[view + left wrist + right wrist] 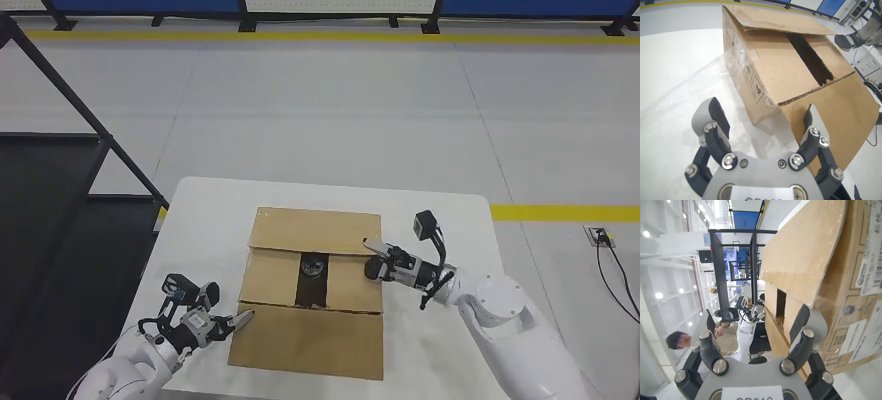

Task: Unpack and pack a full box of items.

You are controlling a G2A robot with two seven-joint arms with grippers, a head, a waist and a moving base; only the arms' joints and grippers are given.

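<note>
A brown cardboard box [312, 290] stands mid-table, its inner flaps lying nearly flat with a dark gap between them [810, 60]. Through the gap a dark round item [312, 266] shows. The near outer flap [831, 121] is folded out and down; the far outer flap [318, 231] leans inward over the inner flaps. My left gripper [236, 321] sits open at the box's near left corner, with nothing between its fingers [719, 115]. My right gripper [373, 256] is open at the box's right side. One of its fingers [800, 319] touches the edge of a raised flap [800, 256].
Clear plastic film [711, 75] trails from the box's left side across the white table [210, 230]. A black metal frame [70, 120] stands off the table's left. Bare tabletop lies left and right of the box.
</note>
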